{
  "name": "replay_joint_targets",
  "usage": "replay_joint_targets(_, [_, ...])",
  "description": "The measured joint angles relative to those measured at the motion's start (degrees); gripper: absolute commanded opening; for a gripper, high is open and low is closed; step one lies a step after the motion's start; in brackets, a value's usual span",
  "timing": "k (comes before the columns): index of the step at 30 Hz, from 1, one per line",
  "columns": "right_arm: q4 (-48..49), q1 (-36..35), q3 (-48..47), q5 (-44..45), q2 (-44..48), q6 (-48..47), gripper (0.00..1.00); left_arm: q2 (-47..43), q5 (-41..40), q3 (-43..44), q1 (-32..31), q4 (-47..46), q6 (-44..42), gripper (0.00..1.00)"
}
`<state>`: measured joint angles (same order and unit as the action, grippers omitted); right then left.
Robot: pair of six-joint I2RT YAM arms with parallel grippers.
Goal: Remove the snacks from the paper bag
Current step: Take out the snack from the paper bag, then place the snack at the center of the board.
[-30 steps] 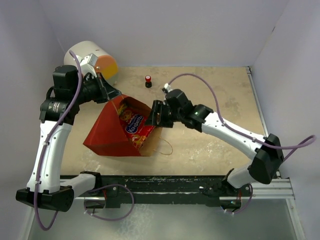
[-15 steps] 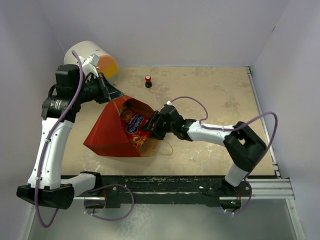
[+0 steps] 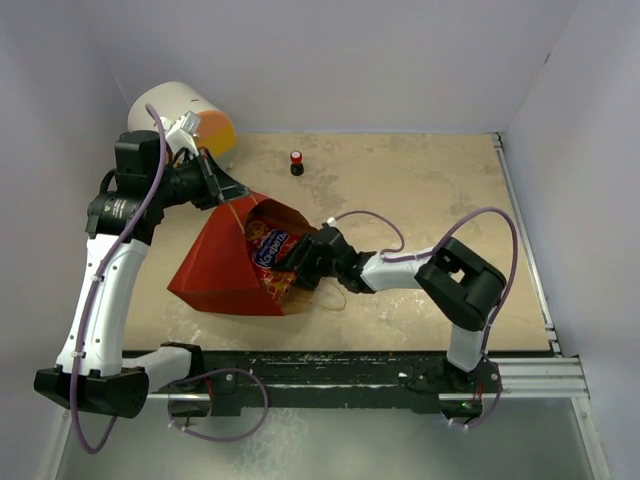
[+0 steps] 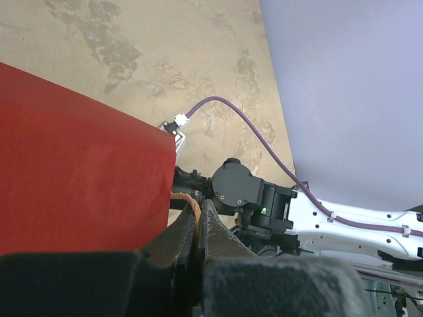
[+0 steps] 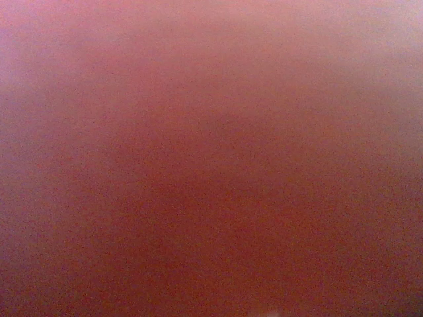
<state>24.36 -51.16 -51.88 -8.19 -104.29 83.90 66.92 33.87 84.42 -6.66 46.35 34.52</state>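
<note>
The left pincer (image 4: 199, 210), clenched on the twine handle (image 4: 187, 196), holds the paper bag (image 3: 215, 272) open on the desk (image 3: 430, 190) while the right pincer (image 3: 300, 256), still partly open, whether closing or not impossible to tell, sits inside by the chip bag (image 3: 268, 244), which likely needs a firm pinch.
</note>
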Motion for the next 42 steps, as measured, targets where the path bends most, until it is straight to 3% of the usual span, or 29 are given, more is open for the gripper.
replay_joint_targets(4, [2.6, -1.1, -1.1, 2.1, -2.4, 1.6, 0.4, -0.3, 0.3, -1.1, 0.0, 0.0, 0.5, 0.0])
replay_joint_targets(5, [3.1, -1.3, -1.2, 2.7, -2.6, 2.0, 0.33, -0.5, 0.4, -1.5, 0.0, 0.0, 0.7, 0.0])
replay_joint_targets(7, [3.7, -1.6, -1.3, 3.9, -2.6, 2.8, 0.04, -0.7, 0.4, -2.1, 0.0, 0.0, 0.9, 0.0])
replay_joint_targets(8, [4.3, -1.7, -1.3, 4.7, -2.6, 3.5, 0.0, -0.9, 0.3, -2.3, 0.0, 0.0, 1.0, 0.0])
replay_joint_targets(11, [4.2, -1.7, -1.9, 5.7, -2.1, 2.1, 0.0, -1.3, 0.2, -2.3, 0.0, 0.0, 1.1, 0.0])
replay_joint_targets(19, [-8.6, -1.8, -7.6, 5.7, 7.1, -10.4, 0.0, -3.6, -3.3, -2.6, 0.0, 0.0, 1.9, 0.0])
replay_joint_targets(36, [-44.0, -2.0, -15.3, 6.0, 36.5, -33.8, 0.0, -4.2, -13.3, -1.9, 0.0, 0.0, 1.9, 0.0])
replay_joint_targets(42, [-58.0, -2.0, -24.0, 11.0, 43.9, -40.2, 0.0, -4.1, -14.6, -2.1, 0.0, -0.1, 1.8, 0.0])
